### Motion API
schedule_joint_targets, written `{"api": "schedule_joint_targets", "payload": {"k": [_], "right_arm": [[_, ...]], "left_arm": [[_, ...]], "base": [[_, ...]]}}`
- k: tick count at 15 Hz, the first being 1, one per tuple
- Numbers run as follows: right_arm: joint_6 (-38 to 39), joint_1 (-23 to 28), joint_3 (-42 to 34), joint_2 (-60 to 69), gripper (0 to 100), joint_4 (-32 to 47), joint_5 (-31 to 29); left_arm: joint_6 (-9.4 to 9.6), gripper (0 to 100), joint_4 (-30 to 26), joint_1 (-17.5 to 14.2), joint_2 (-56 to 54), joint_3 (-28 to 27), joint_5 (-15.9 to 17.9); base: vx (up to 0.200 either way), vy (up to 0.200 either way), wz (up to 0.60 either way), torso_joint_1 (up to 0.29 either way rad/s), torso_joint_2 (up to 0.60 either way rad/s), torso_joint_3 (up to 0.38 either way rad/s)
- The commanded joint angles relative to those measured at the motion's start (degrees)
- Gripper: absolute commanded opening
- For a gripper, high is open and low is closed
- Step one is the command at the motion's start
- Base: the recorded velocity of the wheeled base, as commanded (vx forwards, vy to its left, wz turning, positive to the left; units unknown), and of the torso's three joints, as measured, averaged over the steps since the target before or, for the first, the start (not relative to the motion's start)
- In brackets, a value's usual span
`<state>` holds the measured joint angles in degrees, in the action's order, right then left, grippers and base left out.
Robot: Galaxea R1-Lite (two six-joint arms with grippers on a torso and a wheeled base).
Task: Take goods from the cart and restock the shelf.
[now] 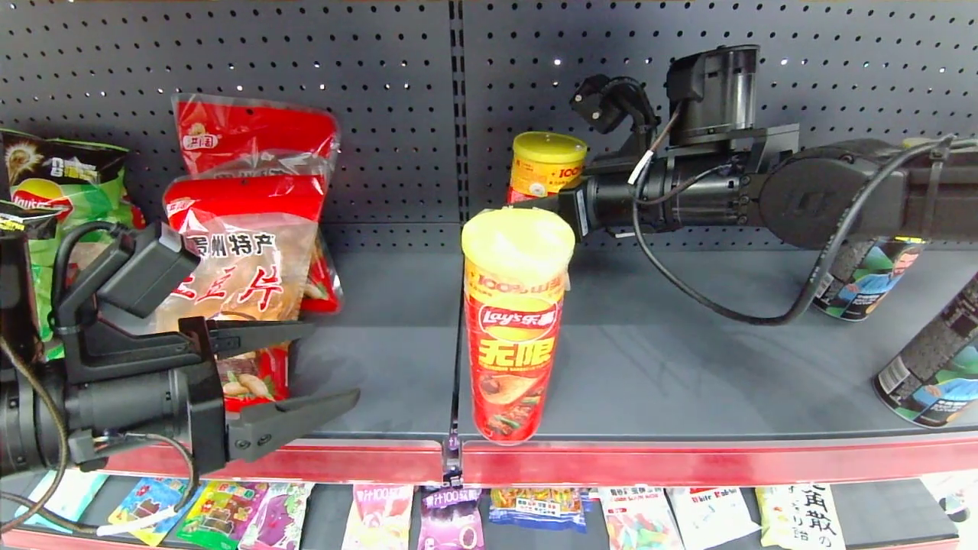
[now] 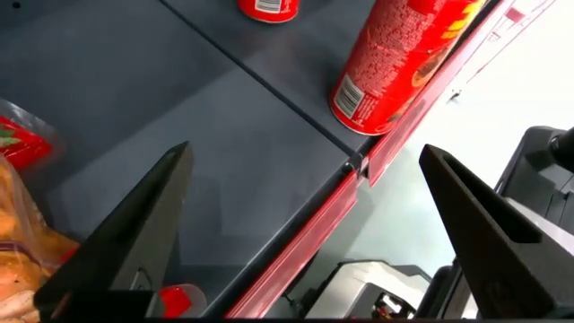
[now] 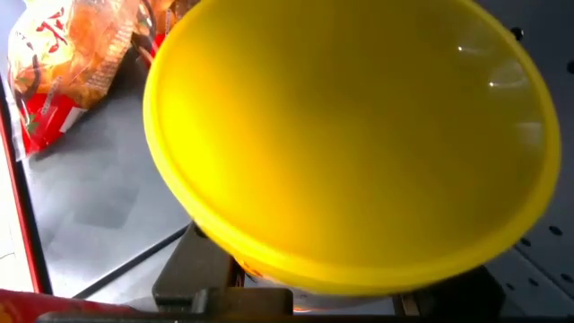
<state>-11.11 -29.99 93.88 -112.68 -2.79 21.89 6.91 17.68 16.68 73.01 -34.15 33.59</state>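
The dark grey metal shelf [image 1: 649, 359] with a red front strip carries two tall cylindrical cardboard chip cans, red and yellow with yellow plastic lids. One chip can [image 1: 518, 328] stands upright at the front edge, just by the seam between two shelf panels; in the left wrist view its base [image 2: 386, 63] sits right beside the red strip. The second chip can [image 1: 546, 164] stands upright farther back, near the pegboard wall. Its yellow lid [image 3: 350, 135] lies close under the right wrist camera.

The right end effector [image 1: 567, 210] is at this rear can's side, partly hidden behind the front can. It is closed on the can.

The left end effector [image 1: 335, 363] hangs in front of the shelf's left part with its two black fingers spread wide and nothing between them [image 2: 305, 151].

Behind it stand two red plastic snack bags, one [image 1: 237, 260] in front of the other [image 1: 256, 134]. Two green crisp bags stand at the far left. Two dark cans with blue and green print are at the right: one [image 1: 871, 279] is partly behind the right arm, and the other [image 1: 928, 374] is nearer the front. On the shelf below lies a row of some ten small colourful packets [image 1: 535, 508].
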Motion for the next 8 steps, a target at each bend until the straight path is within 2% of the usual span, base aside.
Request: {"api": "schedule_joint_targets", "payload": {"k": [1,8], "right_arm": [[0.0,-0.1,-0.2,0.2,0,0.1,0.0],[0.2,-1.6,-2.4,1.1,0,0.1,-0.1]], "left_arm": [[-0.06,100,0.0,0.0,0.1,0.2,0.0],[0.03,100,0.0,0.0,0.5,0.2,0.0]], "base": [[0.000,0.000,0.00,0.000,0.00,0.000],[0.000,0.000,0.00,0.000,0.00,0.000]]}}
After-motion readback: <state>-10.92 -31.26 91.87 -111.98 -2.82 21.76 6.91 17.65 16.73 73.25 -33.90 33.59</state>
